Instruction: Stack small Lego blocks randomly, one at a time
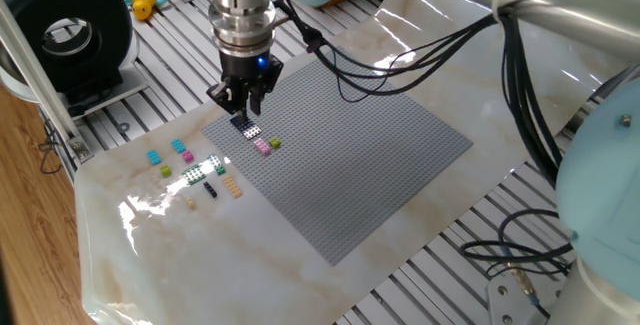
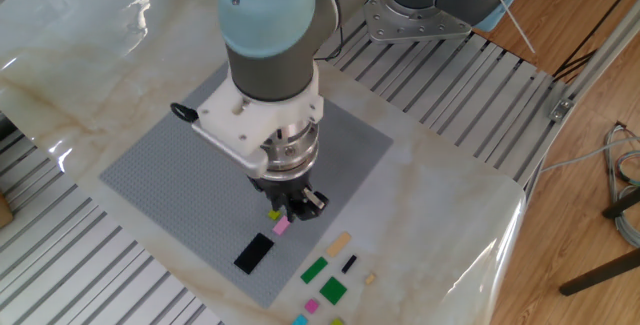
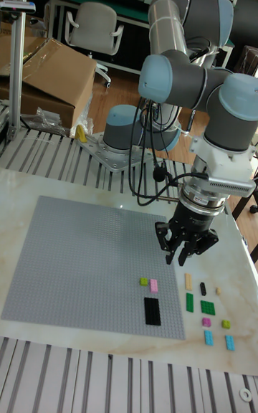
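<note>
In one fixed view I see my claw (image 1: 238, 106) hanging just above the black block (image 1: 240, 121) on the grey baseplate (image 1: 360, 155), fingers spread and empty. In the other fixed view the pink block (image 2: 282, 225) lies right under the claw (image 2: 293, 205). In the tall view, loose small Lego blocks (image 3: 208, 307) sit on the table (image 3: 93, 357) below the claw (image 3: 185, 248)
</note>
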Controlling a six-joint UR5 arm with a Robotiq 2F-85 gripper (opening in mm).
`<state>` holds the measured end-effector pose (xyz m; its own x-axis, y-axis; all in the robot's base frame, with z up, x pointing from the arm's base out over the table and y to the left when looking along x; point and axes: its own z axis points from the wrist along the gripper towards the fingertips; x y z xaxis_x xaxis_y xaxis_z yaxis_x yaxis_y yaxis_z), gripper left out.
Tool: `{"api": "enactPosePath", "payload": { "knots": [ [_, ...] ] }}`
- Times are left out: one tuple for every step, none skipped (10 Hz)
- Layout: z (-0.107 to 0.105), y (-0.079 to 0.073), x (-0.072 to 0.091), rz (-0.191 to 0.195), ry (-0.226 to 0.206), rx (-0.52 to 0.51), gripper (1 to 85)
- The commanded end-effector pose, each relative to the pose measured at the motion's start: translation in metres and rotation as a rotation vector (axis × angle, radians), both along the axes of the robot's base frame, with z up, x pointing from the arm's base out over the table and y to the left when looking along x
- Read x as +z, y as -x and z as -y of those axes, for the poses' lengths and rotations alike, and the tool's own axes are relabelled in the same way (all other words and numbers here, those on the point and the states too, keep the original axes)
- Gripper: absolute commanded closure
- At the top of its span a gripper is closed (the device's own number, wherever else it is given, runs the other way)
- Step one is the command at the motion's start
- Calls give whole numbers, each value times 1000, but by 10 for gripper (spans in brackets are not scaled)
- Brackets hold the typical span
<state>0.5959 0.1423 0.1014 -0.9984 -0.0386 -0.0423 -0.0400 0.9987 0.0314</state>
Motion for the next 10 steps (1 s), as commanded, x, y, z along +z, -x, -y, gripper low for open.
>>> {"api": "enactPosePath", "payload": {
  "knots": [
    [-11,-2,1,3,-26,38,563],
    [-17,-3,2,8,-47,40,563],
    [-16,0,1,-5,-45,37,563],
    [-18,-4,-7,-4,-20,36,560],
    [-34,-12,-14,5,-44,18,543],
    [-49,-14,-20,-10,-52,0,520],
    [-62,-11,-23,-40,-53,-31,517],
    [-60,-9,-24,-48,-47,-41,530],
    [-63,-9,-23,-48,-59,-29,533],
    [-65,-9,-23,-49,-67,-24,530]
  ]
}}
